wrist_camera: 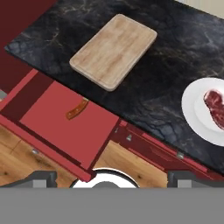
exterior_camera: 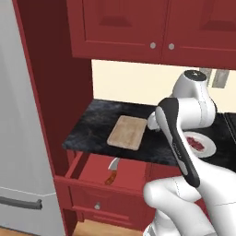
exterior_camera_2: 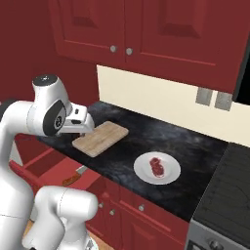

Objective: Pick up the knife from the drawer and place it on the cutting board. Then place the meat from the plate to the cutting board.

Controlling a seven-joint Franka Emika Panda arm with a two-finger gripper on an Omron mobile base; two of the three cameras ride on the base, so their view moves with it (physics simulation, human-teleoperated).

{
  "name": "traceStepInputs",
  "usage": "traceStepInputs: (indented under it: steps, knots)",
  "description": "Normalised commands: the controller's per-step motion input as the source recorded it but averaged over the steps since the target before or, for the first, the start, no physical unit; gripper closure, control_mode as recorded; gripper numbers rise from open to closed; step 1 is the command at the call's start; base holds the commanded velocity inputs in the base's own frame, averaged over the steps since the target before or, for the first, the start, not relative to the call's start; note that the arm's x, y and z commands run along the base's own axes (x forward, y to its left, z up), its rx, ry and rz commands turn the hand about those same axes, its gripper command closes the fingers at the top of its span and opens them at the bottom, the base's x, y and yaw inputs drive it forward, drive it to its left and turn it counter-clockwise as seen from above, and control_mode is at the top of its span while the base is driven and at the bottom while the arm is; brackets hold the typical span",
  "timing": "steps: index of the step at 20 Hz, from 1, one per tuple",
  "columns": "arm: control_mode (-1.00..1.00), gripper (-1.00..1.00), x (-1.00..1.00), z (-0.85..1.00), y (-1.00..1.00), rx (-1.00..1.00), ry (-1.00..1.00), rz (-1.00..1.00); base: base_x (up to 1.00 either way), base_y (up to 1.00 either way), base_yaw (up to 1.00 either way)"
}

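The drawer [exterior_camera: 92, 177] stands pulled open below the black marbled counter [exterior_camera: 92, 122], its flat red floor exposed. In the left base view the knife [exterior_camera: 112, 171] lies inside it toward the back edge, silver blade pointing to about 12 o'clock and reddish-brown handle toward 6 o'clock, partly tucked under the counter lip. In the hand view only the knife's wooden handle [wrist_camera: 77, 109] shows on the drawer's red floor [wrist_camera: 65, 131], slanting from 8 o'clock up to 2 o'clock, with the blade hidden under the counter edge.

The cutting board [exterior_camera: 127, 132] rests flat on the counter directly above the drawer, bare of anything. In the right base view the white plate [exterior_camera_2: 157, 168] sits on the counter at about 4 o'clock from the cutting board [exterior_camera_2: 101, 137], well apart from it, with the raw red meat [exterior_camera_2: 156, 165] lying in its middle. In the hand view the plate [wrist_camera: 192, 109] is at the right edge, the meat [wrist_camera: 215, 107] partly cut off by the frame.

The arm hangs above the counter's front edge, the hand looking down over board and drawer. The finger tips are in view at the bottom corners of the hand view, and the jaws are apart. Red upper cabinets [exterior_camera: 152, 27] with silver knobs hang above.
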Motion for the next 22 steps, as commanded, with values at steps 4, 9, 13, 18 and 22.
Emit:
traceStepInputs:
  steps: [4,9,13,18,22]
  knots:
    - [1.00,-1.00,0.00,0.00,0.00,0.00,0.00,0.00,0.00,-0.19,0.37]
    - [1.00,-1.00,0.00,0.00,0.00,0.00,0.00,0.00,0.00,-0.17,0.24]
    - [1.00,-1.00,0.00,0.00,0.00,0.00,0.00,0.00,0.00,-0.10,0.10]
    - [1.00,-1.00,0.00,0.00,0.00,0.00,0.00,0.00,0.00,-0.60,0.15]
    - [1.00,-1.00,0.00,0.00,0.00,0.00,0.00,0.00,0.00,-0.47,0.19]
